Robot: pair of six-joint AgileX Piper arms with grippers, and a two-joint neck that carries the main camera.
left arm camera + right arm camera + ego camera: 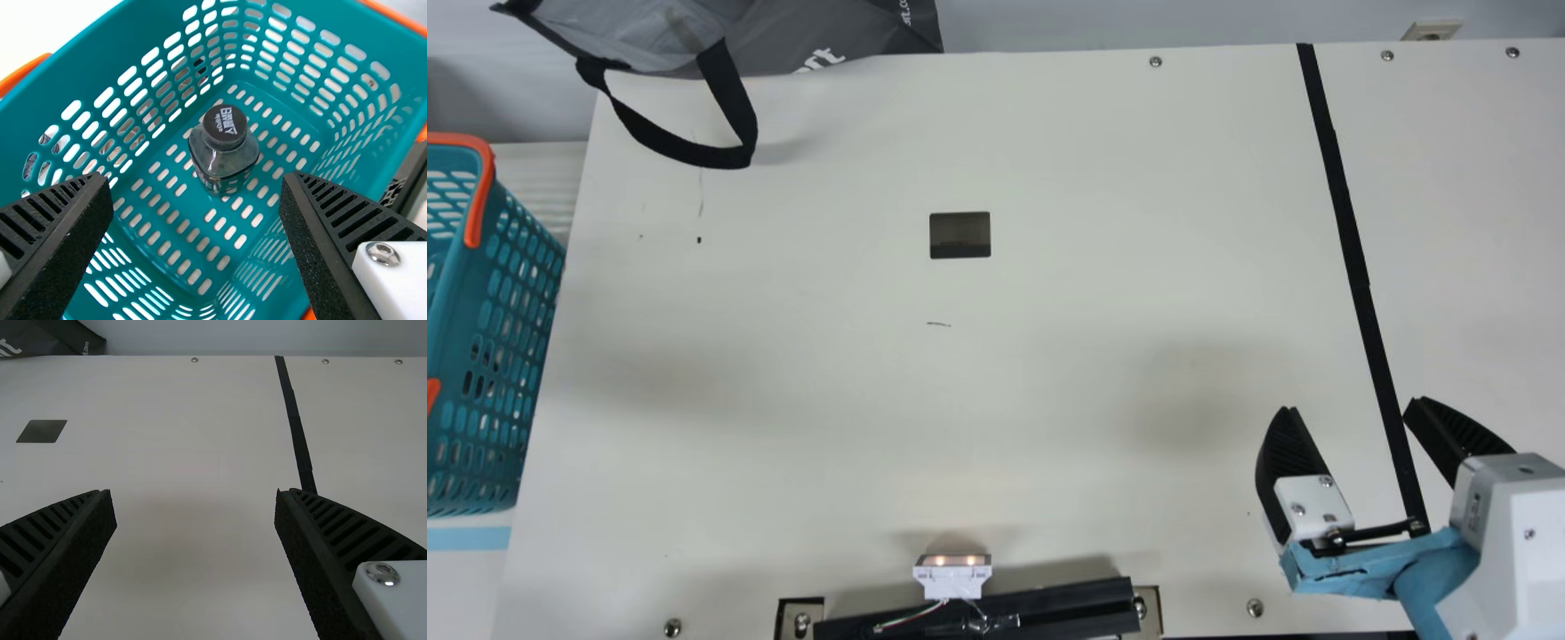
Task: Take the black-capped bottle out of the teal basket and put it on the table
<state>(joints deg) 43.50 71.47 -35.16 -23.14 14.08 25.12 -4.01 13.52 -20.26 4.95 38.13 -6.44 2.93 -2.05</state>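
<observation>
The step in hand looks to be the approach to the black-capped bottle [223,161], with the grasp not yet made. The bottle stands upright on the slotted floor of the teal basket [461,284], which sits at nine o'clock in the main view, at the edge of the cream surface [1049,178]. The left pincer [197,181] is spread over the basket, and the bottle shows between its two fingers, farther off than their tips and touching neither.

The next move calls for the left arm to go down into the basket, one finger to each side of the bottle, then close on its body or cap. After that would come a straight lift until the bottle's base clears the rim, a carry toward three o'clock, and an upright set-down on the surface. The fingers could catch the basket's wall on the way in, and a loose hold on the smooth body might let it turn or slip.

The right pincer [1352,405], between three and four o'clock in the main view, is also spread, holding nothing, and seems unneeded for this step.
</observation>
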